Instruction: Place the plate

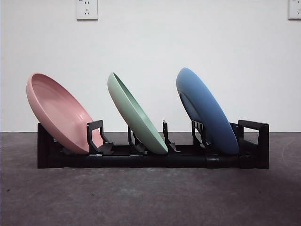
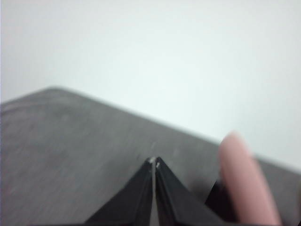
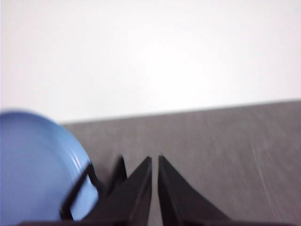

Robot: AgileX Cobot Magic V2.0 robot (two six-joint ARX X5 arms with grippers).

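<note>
A black dish rack [image 1: 254,141] stands on the dark table and holds three plates, all leaning left. The pink plate [image 1: 59,113] sits in the left slot, the green plate [image 1: 136,115] in the middle slot, the blue plate [image 1: 207,110] in the right slot. No arm shows in the front view. My left gripper [image 2: 154,162] is shut and empty, with the pink plate's rim [image 2: 244,183] beside it. My right gripper [image 3: 155,160] is shut and empty, with the blue plate [image 3: 37,165] and part of the rack [image 3: 77,188] beside it.
A white wall stands behind the table with two sockets, one high up at the left [image 1: 87,8] and one at the right edge [image 1: 295,8]. Grey table surface [image 1: 150,197] stretches in front of the rack.
</note>
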